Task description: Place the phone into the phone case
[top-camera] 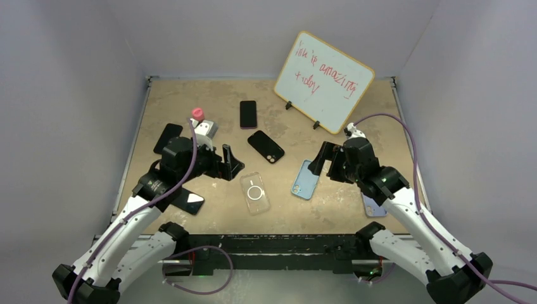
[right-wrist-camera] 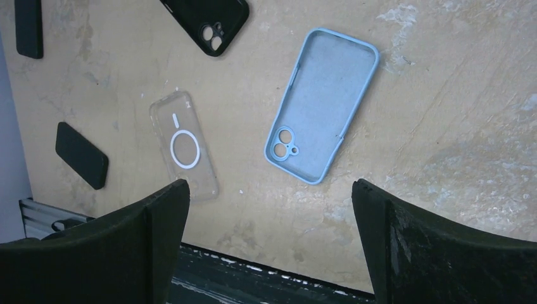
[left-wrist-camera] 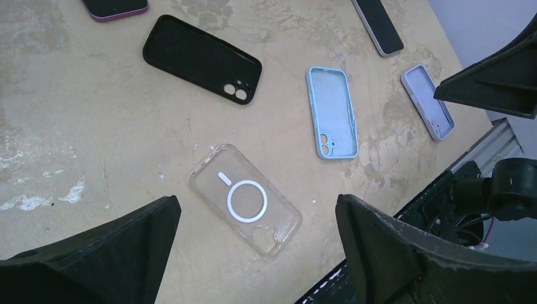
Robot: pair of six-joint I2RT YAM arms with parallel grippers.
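Note:
A clear case with a white ring lies open side up near the front middle; it also shows in the left wrist view and the right wrist view. A light blue case lies right of it, a black case behind. A dark phone with a purple rim lies farther back. Black phones lie at the left and front left. My left gripper hovers open and empty over the clear case. My right gripper hovers open and empty beside the blue case.
A whiteboard with red writing leans at the back right. A grey block with a red cap stands behind my left arm. A lavender case lies under my right arm. The table's front edge is nearer my bases than my right fingers are.

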